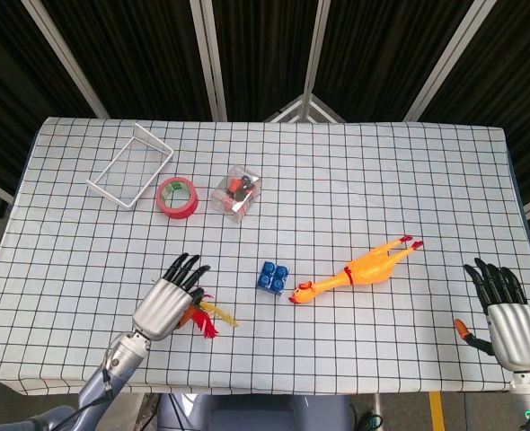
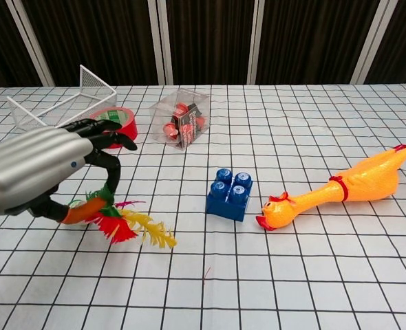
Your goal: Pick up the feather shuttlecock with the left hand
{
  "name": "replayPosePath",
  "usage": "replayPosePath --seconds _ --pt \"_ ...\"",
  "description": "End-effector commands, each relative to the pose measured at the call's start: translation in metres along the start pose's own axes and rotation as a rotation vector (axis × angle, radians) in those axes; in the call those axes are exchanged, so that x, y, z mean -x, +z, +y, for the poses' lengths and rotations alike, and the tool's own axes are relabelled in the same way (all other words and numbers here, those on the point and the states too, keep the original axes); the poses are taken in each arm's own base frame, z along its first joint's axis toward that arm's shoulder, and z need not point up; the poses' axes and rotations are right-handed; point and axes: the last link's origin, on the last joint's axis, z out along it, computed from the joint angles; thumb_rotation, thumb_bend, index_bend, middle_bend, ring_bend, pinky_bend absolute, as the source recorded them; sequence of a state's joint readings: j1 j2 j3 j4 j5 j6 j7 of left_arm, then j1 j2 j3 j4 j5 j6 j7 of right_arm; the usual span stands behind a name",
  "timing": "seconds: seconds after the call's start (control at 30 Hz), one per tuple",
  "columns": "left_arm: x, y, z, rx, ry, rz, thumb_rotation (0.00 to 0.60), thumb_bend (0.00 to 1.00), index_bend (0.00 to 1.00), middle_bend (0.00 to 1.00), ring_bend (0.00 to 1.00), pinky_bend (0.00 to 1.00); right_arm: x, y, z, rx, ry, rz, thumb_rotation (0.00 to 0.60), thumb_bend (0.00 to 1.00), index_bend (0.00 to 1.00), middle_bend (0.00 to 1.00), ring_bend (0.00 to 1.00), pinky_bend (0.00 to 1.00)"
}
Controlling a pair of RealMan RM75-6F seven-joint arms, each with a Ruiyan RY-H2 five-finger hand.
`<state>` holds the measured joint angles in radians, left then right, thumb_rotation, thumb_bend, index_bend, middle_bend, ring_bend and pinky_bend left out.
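Head view: the left hand [image 1: 164, 303] sits at the lower left of the frame with the feather shuttlecock [image 1: 202, 314] projecting from beneath it, red and yellow feathers trailing toward the lower right; the right hand [image 1: 507, 321] rests at the lower right edge, fingers apart and holding nothing. A blue building block [image 1: 272, 277] and a rubber chicken [image 1: 355, 269] lie at centre frame, well apart from the shuttlecock, while a red tape roll [image 1: 177, 197], a clear plastic box [image 1: 238, 192] and a white wire rack [image 1: 130, 165] occupy the upper left. Chest view: the left hand [image 2: 41, 168], at the left edge, pinches the green feathers of the shuttlecock [image 2: 124, 223] between its orange thumb and a dark finger, the remaining fingers spread forward; the feathers droop toward the checkered tablecloth [image 2: 272, 282], and whether their tips touch it cannot be told. The hold appears confined to the feathers, so the likely failure is judged to be slippage: the long feather end could pivot the shuttlecock out of the pinch, or snag the cloth if the tips still brush it.
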<state>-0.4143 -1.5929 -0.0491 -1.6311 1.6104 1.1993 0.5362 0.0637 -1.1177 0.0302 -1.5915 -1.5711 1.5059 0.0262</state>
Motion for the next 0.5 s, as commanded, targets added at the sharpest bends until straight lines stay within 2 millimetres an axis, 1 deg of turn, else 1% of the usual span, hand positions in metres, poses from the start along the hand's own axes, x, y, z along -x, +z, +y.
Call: replayPosePath --seconds 0.03,0.23,0.5 --pt "-0.007 0.001 -0.005 -0.017 -0.008 0.021 0.6 0.61 0.56 0.14 0.0 0.0 0.0 0.0 0.0 0.0 -0.001 0.0 0.6 0.34 0.0 0.0 0.0 0.0" --pt "-0.016 0.003 -0.015 -0.048 -0.03 0.049 0.6 0.61 0.57 0.15 0.0 0.0 0.0 0.0 0.0 0.001 -0.004 -0.002 0.6 0.34 0.0 0.0 0.0 0.0" --pt "-0.02 0.004 -0.021 -0.064 -0.042 0.061 0.6 0.61 0.57 0.15 0.0 0.0 0.001 0.0 0.0 0.004 -0.005 -0.002 0.6 0.34 0.0 0.0 0.0 0.0"
